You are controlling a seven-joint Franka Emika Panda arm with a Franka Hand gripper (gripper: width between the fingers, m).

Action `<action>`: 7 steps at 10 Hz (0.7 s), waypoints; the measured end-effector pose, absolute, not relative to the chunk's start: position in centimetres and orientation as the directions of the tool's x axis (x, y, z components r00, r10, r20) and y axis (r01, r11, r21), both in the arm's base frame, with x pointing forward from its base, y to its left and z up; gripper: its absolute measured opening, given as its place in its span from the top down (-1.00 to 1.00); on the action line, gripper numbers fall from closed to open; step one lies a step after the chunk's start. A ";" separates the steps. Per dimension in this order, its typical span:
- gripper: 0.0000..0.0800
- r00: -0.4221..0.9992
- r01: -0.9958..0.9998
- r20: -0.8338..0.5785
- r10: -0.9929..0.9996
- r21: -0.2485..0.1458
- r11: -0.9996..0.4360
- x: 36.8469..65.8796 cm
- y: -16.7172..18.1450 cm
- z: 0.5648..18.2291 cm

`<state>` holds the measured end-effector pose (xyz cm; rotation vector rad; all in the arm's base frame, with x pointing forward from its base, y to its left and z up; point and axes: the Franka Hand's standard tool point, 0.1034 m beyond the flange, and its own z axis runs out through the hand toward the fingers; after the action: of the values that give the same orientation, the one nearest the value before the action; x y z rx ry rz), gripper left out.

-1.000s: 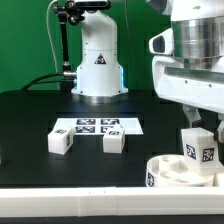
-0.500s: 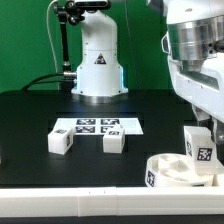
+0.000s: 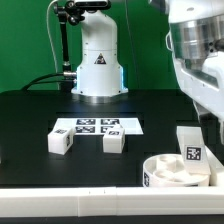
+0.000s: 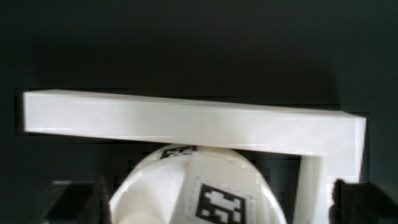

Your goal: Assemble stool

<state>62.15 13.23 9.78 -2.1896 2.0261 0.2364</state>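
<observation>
The round white seat disc (image 3: 170, 172) lies at the front on the exterior view's right. A white leg (image 3: 191, 148) with a square tag stands upright in it. My gripper (image 3: 198, 128) has let go of the leg, draws up from it and is open. In the wrist view the same leg (image 4: 187, 190) stands between my dark fingers (image 4: 356, 200). Two more loose white legs (image 3: 60, 141) (image 3: 113, 143) lie on the black table at the middle left.
The marker board (image 3: 97, 126) lies flat behind the two loose legs. The robot base (image 3: 97, 65) stands at the back. A white rail (image 3: 70, 190) runs along the front table edge and shows in the wrist view (image 4: 178, 115).
My wrist has turned and the arm has shifted toward the exterior view's right. The leg has turned with it and sits slightly lower and further left in the seat.
</observation>
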 end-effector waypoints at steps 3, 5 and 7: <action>-0.62 0.147 -0.989 -0.221 -0.964 -0.031 -0.143 62.4 13.4 10.9; -0.62 0.252 -0.968 -0.211 -0.944 -0.044 -0.249 62.3 13.5 10.7; -0.62 0.537 -0.842 -0.169 -0.827 -0.043 -0.538 62.5 13.6 10.3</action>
<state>62.50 13.63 10.26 -2.6477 1.4441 0.1936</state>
